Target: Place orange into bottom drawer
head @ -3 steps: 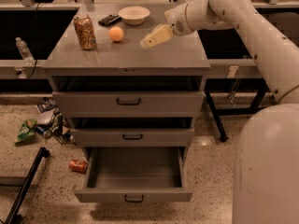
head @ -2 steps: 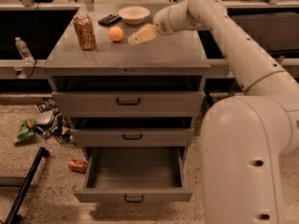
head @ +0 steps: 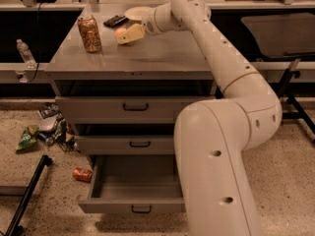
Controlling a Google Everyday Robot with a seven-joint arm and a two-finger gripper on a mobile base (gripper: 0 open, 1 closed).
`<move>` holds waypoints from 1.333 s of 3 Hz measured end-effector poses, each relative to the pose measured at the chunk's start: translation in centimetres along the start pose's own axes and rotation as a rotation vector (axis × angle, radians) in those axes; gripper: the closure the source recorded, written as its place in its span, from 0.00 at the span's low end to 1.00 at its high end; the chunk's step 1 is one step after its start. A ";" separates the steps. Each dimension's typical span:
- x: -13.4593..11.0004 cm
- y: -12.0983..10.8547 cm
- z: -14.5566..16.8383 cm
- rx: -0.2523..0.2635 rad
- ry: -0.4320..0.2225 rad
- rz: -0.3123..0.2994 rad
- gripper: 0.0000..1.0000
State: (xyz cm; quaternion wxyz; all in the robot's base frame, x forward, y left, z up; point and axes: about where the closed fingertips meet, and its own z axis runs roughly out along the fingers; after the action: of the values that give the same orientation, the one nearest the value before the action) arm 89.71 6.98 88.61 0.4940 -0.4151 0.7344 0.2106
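So the orange [head: 118, 32] is sitting on top of the cabinet [head: 147, 58], toward the back of the top and left of its middle. The gripper [head: 127, 34] is hanging right up against the fruit's right side, low over the cabinet top. It's covering part of the orange, and I honestly can't tell whether it's grasping it or just sitting beside it.

The angle makes sense to me. It's coming at the fruit from the side, probably because a round thing like that rolls off if you nudge it from above.

The soda can [head: 89, 33] is standing upright further left on the cabinet top, apart from the orange, so it isn't crowding the grab. The white bowl [head: 135, 13] and a dark flat thing [head: 115, 20] are lying at the cabinet's back edge, behind the gripper.

The bottom drawer [head: 140, 206] is hanging pulled out at the cabinet's base, looking empty, so it's ready to take the drop. My guess is we're at the pick-up stage, with the whole carry down the cabinet front yet to do.
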 end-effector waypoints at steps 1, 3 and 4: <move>-0.9 0.8 2.9 -0.015 -0.013 -0.003 0.00; 0.9 1.1 6.3 -0.033 0.009 0.042 0.33; 1.1 1.1 6.6 -0.041 0.000 0.041 0.56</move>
State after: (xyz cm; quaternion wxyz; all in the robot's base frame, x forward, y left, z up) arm 92.29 11.87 84.70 0.4810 -0.4100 0.7381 0.2358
